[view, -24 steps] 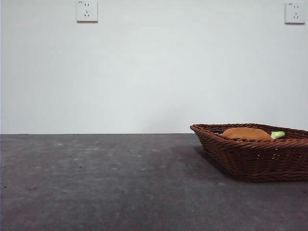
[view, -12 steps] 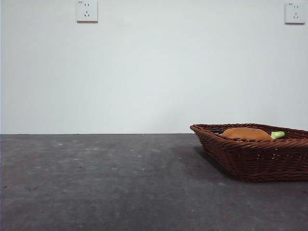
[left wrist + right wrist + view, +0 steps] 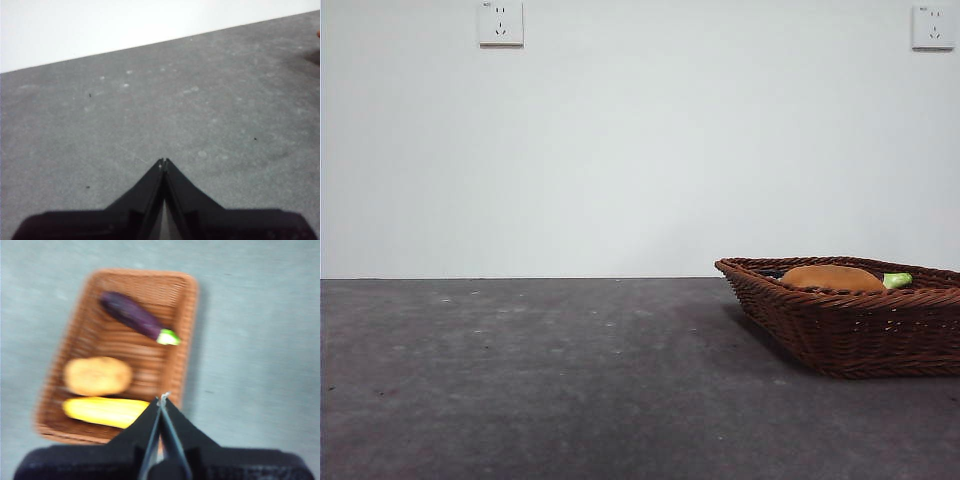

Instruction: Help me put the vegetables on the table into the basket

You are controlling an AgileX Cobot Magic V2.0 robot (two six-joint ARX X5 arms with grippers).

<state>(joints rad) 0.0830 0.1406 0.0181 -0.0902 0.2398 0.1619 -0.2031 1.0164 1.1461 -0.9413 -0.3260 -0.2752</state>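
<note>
The woven brown basket [image 3: 840, 330] stands at the right of the dark grey table [image 3: 540, 380]. Over its rim I see the orange-brown tuber [image 3: 832, 278] and a green eggplant tip [image 3: 897, 280]. From high above, the right wrist view shows the basket [image 3: 85, 335] holding all three vegetables: the purple eggplant [image 3: 132, 315], the tuber [image 3: 97, 375] and the yellow corn cob [image 3: 105, 411]. My right gripper [image 3: 163, 398] hangs shut and empty above the basket's rim. My left gripper [image 3: 163, 161] is shut, empty, over bare table.
Two wall sockets [image 3: 501, 22] sit high on the white wall behind the table. The table's far edge [image 3: 150, 45] meets the wall in the left wrist view. The right wrist picture is blurred.
</note>
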